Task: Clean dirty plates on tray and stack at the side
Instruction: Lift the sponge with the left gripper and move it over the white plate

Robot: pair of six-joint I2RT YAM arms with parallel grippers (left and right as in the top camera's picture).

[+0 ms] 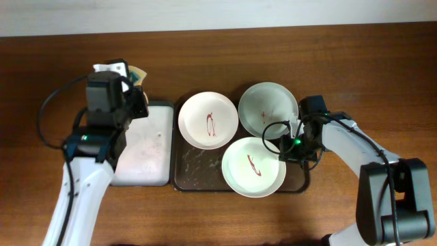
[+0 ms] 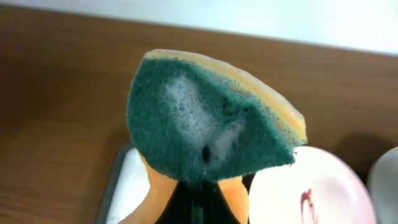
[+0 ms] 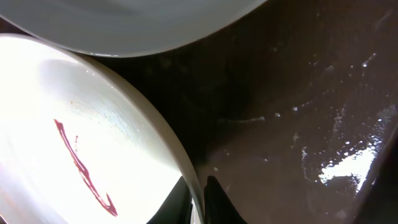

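Note:
Three white plates lie on the dark brown tray [image 1: 194, 172]. The left plate [image 1: 208, 120] and the front plate [image 1: 253, 167] each carry a red smear. The back right plate [image 1: 268, 109] looks faintly greenish. My left gripper [image 1: 130, 85] is shut on a soapy green and yellow sponge [image 2: 205, 118], held above the table left of the tray. My right gripper [image 1: 288, 149] is shut on the rim of the front plate [image 3: 68, 155] at its right edge, one finger inside and one outside [image 3: 202, 199].
A smaller white-bottomed tray [image 1: 145, 145] lies left of the brown tray, under my left arm. The brown tray's floor [image 3: 292, 124] is wet with droplets. Bare wooden table [image 1: 355, 61] extends to the right and back.

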